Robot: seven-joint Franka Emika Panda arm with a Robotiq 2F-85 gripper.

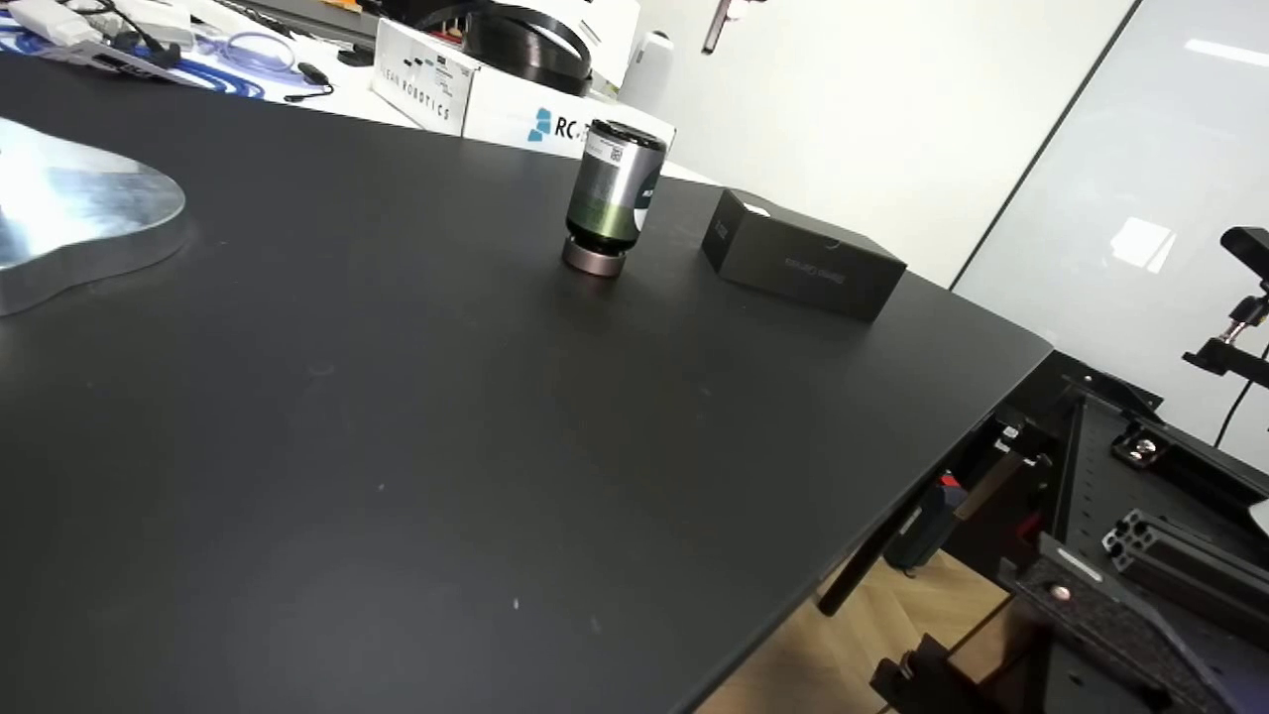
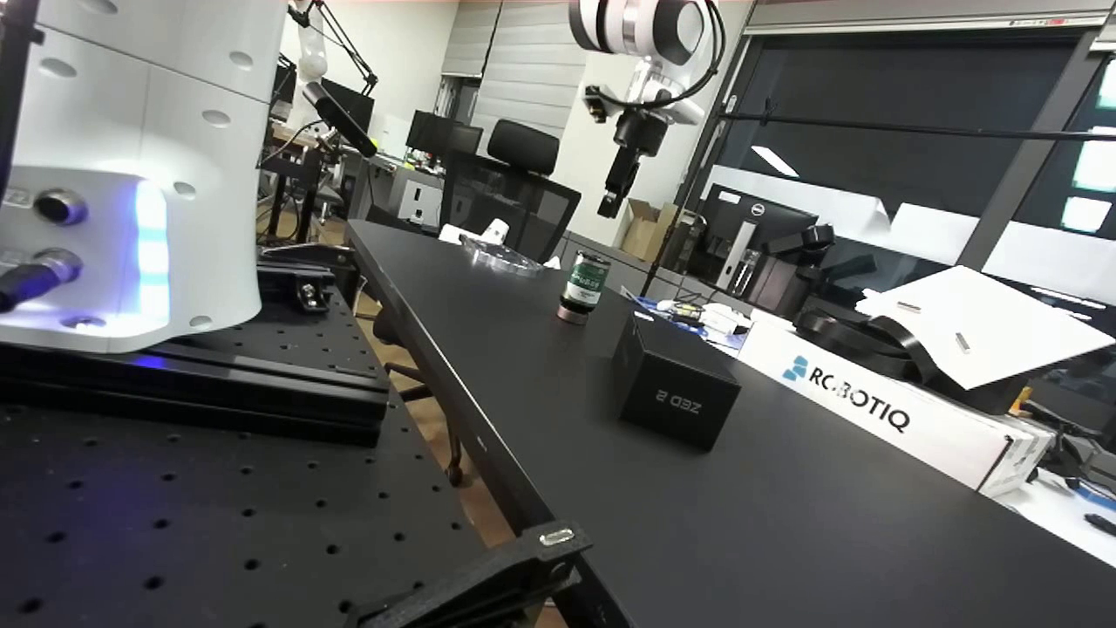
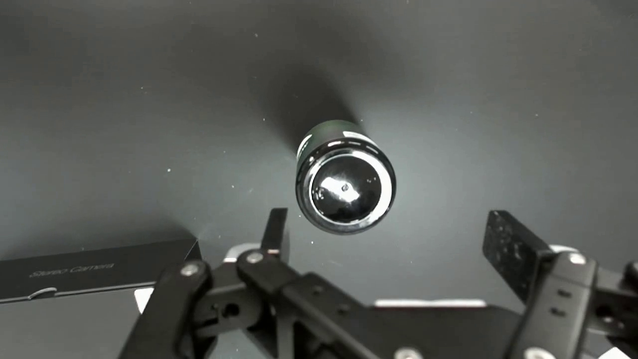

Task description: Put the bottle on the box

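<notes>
The bottle [image 1: 615,193] stands upright on the black table, silvery with a green band and a reddish base. It also shows in an exterior view [image 2: 585,281] and from above in the wrist view [image 3: 345,188]. The box [image 1: 805,260], low and matte black, lies beside the bottle with a gap between them. It shows too in an exterior view [image 2: 673,377] and at the lower left of the wrist view [image 3: 94,267]. My gripper [image 3: 388,215] is open and empty. It hangs well above the table [image 2: 609,208], with the bottle below and nearer the left finger.
A white Robotiq box [image 1: 535,114] stands behind the table; it also shows in an exterior view [image 2: 872,406]. A shiny clear or metallic object [image 1: 89,203] lies at the table's far end. The white robot base [image 2: 139,157] stands beyond the table's long edge.
</notes>
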